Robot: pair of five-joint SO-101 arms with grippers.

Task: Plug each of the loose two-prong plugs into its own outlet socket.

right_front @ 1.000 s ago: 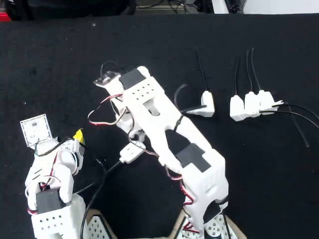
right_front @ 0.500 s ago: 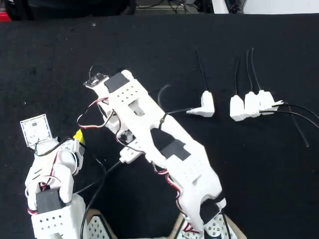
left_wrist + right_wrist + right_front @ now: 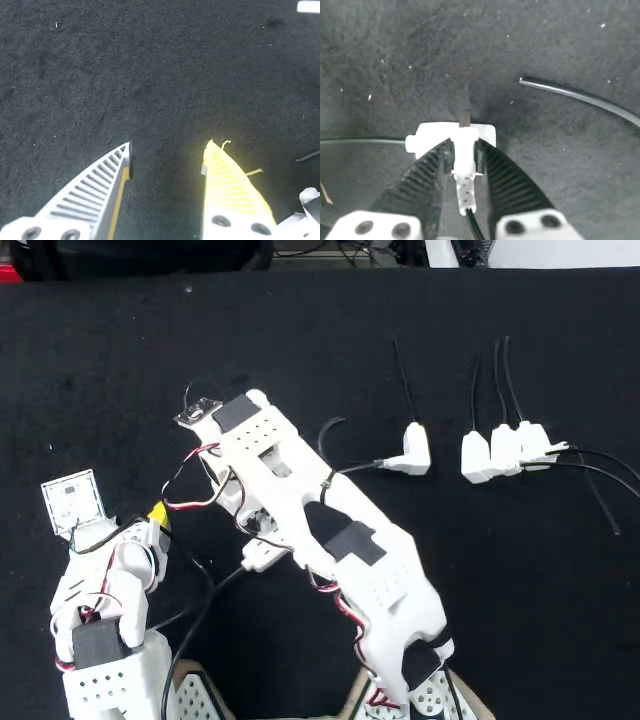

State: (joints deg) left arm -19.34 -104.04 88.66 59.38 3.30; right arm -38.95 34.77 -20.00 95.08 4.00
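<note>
While right tool [image 3: 464,144] pinches a plug [image 3: 464,185], now farther left, left tool [image 3: 168,145] spread.

Table: a black, felt-like cloth [image 3: 520,620] covers the whole work surface, flecked with pale lint.
Back edge: a narrow strip of room beyond the cloth holds a dark bulky shape [image 3: 150,254] and loose dark cables [image 3: 350,252].
Far corners: a flat white panel [image 3: 560,252] at one, a small red object [image 3: 8,274] at the other.
Light: even, shadows soft.

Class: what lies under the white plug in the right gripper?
Under the white plug in the right gripper, a white outlet socket shows on both sides. The spot directly beneath is covered by the plug itself.
</note>
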